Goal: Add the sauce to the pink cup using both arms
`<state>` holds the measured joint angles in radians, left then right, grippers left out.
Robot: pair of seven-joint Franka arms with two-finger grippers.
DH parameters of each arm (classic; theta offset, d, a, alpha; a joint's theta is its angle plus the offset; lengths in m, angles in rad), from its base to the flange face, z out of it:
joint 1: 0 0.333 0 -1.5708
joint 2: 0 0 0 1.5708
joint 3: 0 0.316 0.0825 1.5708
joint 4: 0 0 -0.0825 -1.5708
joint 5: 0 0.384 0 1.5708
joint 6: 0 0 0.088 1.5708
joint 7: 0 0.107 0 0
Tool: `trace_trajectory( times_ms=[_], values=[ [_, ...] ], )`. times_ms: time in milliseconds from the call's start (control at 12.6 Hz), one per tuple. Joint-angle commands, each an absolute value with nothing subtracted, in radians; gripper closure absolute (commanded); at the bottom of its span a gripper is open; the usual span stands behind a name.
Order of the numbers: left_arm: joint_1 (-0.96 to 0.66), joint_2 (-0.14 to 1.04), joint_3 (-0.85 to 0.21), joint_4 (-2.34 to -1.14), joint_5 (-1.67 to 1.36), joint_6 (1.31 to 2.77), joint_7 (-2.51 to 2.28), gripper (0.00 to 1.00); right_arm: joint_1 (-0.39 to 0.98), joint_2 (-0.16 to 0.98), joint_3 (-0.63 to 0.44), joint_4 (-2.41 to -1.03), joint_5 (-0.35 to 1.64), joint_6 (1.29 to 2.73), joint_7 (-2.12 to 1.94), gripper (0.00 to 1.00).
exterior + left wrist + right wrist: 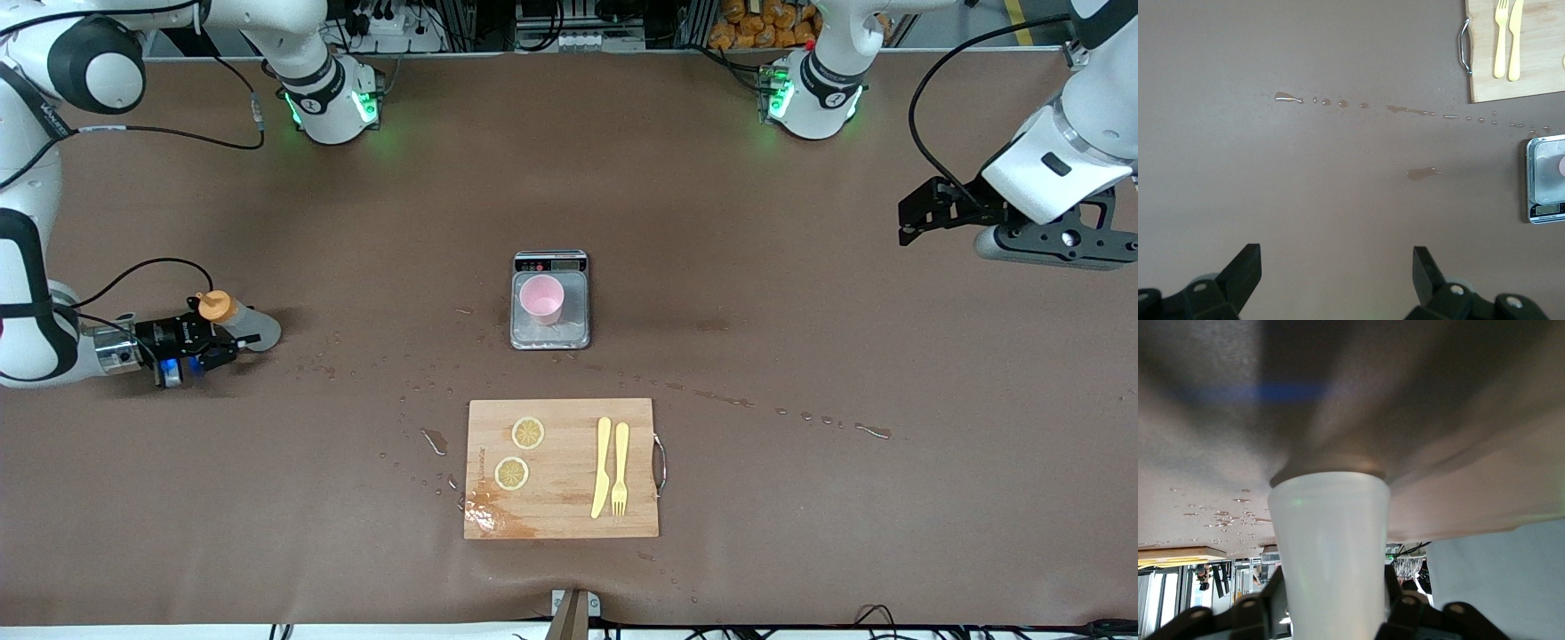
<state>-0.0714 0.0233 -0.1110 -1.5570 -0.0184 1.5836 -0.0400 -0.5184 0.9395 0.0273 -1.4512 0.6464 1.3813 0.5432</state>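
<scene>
The sauce bottle, whitish with an orange cap, is on the table at the right arm's end, upright, with its base on the brown surface. My right gripper is low beside it and opening around its body. In the right wrist view the sauce bottle fills the gap of the right gripper, with a finger on each side. The pink cup stands upright on a steel scale at mid-table. My left gripper hangs open and empty over the left arm's end; in its wrist view the left gripper has bare table between its fingers.
A wooden cutting board lies nearer the front camera than the scale, carrying two lemon slices, a yellow knife and a fork. Drops and small puddles of liquid dot the brown table around the board and the scale.
</scene>
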Motion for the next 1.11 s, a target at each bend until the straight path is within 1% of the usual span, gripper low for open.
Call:
trace_trajectory(
  times_ms=[0,159,397,556,794,1032],
  values=[
    [-0.069,0.014,-0.115,-1.557,0.005,1.578,-0.008,0.0,-0.544,0.937,0.04,-1.418,0.631,1.37,0.545,0.0],
    [-0.069,0.014,-0.115,-1.557,0.005,1.577,-0.008,0.0,-0.557,0.925,0.04,-1.369,0.608,1.352,0.538,0.0],
    [-0.069,0.011,-0.118,-1.559,0.005,1.575,-0.008,0.0,-0.56,0.907,0.041,-1.274,0.516,1.321,0.538,0.0],
    [-0.071,0.011,-0.118,-1.559,0.005,1.574,-0.008,0.0,-0.551,0.891,0.041,-1.206,0.488,1.255,0.54,0.0],
    [-0.069,0.011,-0.118,-1.559,0.005,1.574,-0.008,0.0,-0.474,0.838,0.046,-1.094,0.385,1.168,0.541,0.0],
    [-0.069,0.012,-0.118,-1.559,0.005,1.574,-0.008,0.0,-0.376,0.735,0.048,-1.066,0.305,1.135,0.543,0.0]
  ],
)
